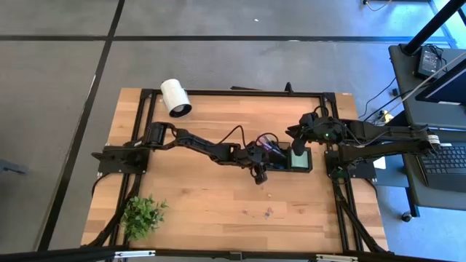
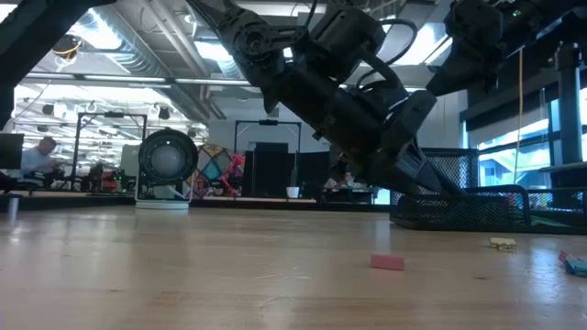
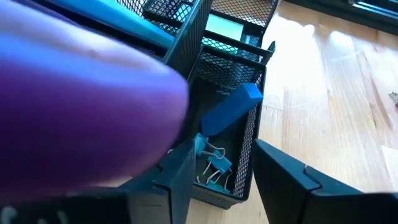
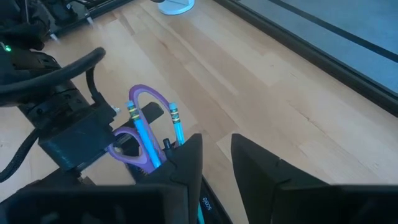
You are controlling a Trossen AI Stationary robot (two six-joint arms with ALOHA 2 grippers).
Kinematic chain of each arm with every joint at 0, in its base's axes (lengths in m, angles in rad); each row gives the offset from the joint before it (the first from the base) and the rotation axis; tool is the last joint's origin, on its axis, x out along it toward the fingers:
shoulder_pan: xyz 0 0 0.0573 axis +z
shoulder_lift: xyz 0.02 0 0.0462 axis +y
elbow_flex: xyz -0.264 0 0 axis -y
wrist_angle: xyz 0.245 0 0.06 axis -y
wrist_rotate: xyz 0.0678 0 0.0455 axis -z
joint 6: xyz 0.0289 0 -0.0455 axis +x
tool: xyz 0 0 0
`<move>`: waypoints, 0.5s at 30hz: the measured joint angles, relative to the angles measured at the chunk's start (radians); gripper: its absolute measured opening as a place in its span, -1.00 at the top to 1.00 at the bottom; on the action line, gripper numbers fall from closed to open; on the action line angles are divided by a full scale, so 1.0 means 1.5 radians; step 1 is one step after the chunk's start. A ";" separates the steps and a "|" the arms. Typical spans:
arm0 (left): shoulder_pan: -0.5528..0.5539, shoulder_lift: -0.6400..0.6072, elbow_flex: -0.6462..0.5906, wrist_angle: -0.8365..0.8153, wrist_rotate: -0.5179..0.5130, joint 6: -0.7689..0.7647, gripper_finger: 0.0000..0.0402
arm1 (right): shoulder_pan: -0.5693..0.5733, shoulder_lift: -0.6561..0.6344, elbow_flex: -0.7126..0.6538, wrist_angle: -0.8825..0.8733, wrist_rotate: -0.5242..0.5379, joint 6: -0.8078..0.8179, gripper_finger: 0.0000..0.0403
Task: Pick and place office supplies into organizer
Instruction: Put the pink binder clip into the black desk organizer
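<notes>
The black mesh organizer (image 1: pixel 280 166) stands right of the table's middle. In it are the purple-handled scissors (image 4: pixel 146 102), standing handles up, blue pencils (image 4: pixel 176 121) and the light green notepad (image 1: pixel 298 159). A low compartment (image 3: pixel 252 134) holds a blue block (image 3: pixel 230 109) leaning on its wall, and blue clips (image 3: pixel 214 168) on its floor. My left gripper (image 3: pixel 224 149) is open at this compartment's near side, one finger on either side of its wall. My right gripper (image 4: pixel 216 140) is open above the organizer's far end (image 1: pixel 297 145).
A white cylinder (image 1: pixel 175 97) lies at the far left and a potted plant (image 1: pixel 142 213) at the near left corner. Small loose items lie on the wood near the organizer: a pink block (image 2: pixel 387 262), a yellow piece (image 2: pixel 502 244) and a blue piece (image 2: pixel 576 266).
</notes>
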 joint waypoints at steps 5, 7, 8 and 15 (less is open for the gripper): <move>-0.002 -0.036 -0.001 -0.013 0.019 0.016 0.24 | 0.000 0.000 0.000 0.000 0.000 0.000 0.55; -0.006 -0.062 -0.001 -0.029 0.034 0.038 0.25 | 0.000 0.000 0.000 0.000 0.000 0.000 0.55; -0.009 -0.075 -0.001 -0.044 0.041 0.051 0.26 | 0.000 0.000 0.000 0.000 0.000 0.000 0.55; -0.032 -0.179 -0.001 -0.308 0.073 0.093 0.28 | 0.000 0.000 0.000 0.003 -0.004 0.002 0.55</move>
